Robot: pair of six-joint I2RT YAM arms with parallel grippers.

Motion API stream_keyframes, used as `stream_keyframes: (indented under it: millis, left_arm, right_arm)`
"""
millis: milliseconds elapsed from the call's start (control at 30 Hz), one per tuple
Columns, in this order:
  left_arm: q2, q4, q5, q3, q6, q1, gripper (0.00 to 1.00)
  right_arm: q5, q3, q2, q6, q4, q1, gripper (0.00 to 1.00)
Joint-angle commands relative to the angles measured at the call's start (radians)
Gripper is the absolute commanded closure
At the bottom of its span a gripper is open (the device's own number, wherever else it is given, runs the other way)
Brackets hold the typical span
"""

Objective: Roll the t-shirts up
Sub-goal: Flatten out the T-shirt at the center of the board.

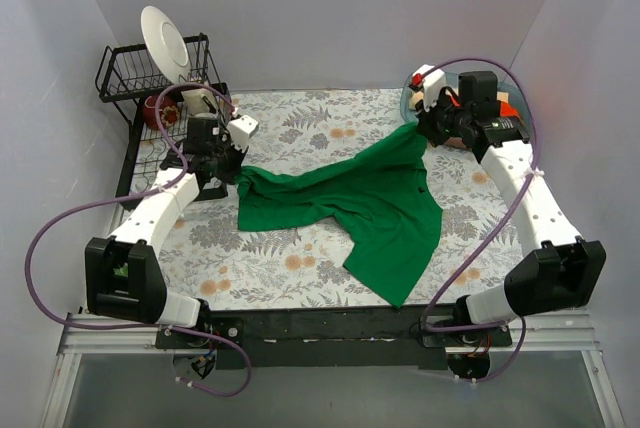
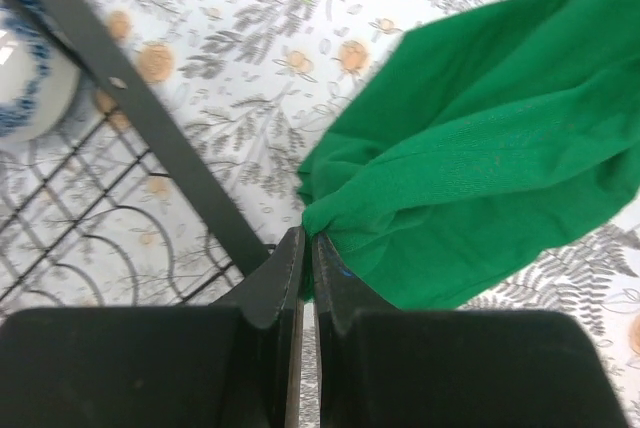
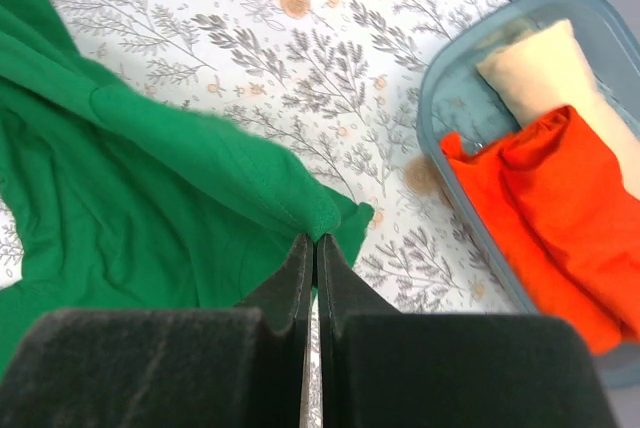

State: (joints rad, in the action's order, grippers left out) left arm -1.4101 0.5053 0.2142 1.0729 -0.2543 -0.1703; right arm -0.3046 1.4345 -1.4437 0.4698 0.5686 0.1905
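Two sets of fingers are closed on cloth. The left fingers (image 2: 285,283) pinch one bunched edge of the green t-shirt (image 1: 370,198), and the right fingers (image 3: 290,283) pinch another edge. The right grip point lies just beside the tub (image 3: 428,98); the left grip point lies well apart from it, across the bench (image 1: 300,118). The shirt's long axis runs between the two grips, pointing at the tub. One loose end trails toward the near bench edge. Inside the tub, an orange-red t-shirt (image 3: 540,208) and a pale tan t-shirt (image 3: 540,68) lie rolled and touching. A wire dish rack (image 1: 130,73) holding a white plate (image 1: 165,43) stands opposite the tub, just beside the left fingers.
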Motion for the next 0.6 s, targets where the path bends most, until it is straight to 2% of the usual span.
stream_keyframes:
  millis: [0, 100, 233, 367, 400, 533, 567]
  left_arm:
    - [0.086, -0.060, -0.076, 0.042, 0.065, 0.017, 1.00]
    - [0.089, -0.063, -0.110, 0.120, 0.125, 0.032, 1.00]
    - [0.085, -0.076, -0.081, 0.194, 0.168, 0.040, 1.00]
    - [0.062, 0.099, 0.169, 0.240, 0.198, 0.041, 1.00]
    - [0.053, 0.126, 0.254, 0.240, 0.188, 0.041, 0.98]
    - [-0.010, 0.330, 0.436, 0.248, 0.194, 0.031, 0.89]
    - [-0.022, 0.408, 0.477, 0.246, 0.196, 0.026, 0.82]
  right_arm:
    - [0.154, -0.019, 0.078, -0.049, -0.058, -0.011, 0.99]
    - [0.281, 0.017, 0.106, -0.100, -0.123, -0.026, 0.99]
    - [0.329, 0.090, 0.105, -0.126, -0.153, -0.042, 0.99]
    - [0.338, 0.110, 0.094, -0.131, -0.133, -0.045, 0.99]
    - [0.334, 0.107, 0.095, -0.117, -0.122, -0.045, 0.99]
    - [0.343, 0.011, 0.149, -0.057, -0.056, -0.049, 0.99]
    - [0.348, -0.023, 0.198, -0.043, -0.056, -0.049, 0.99]
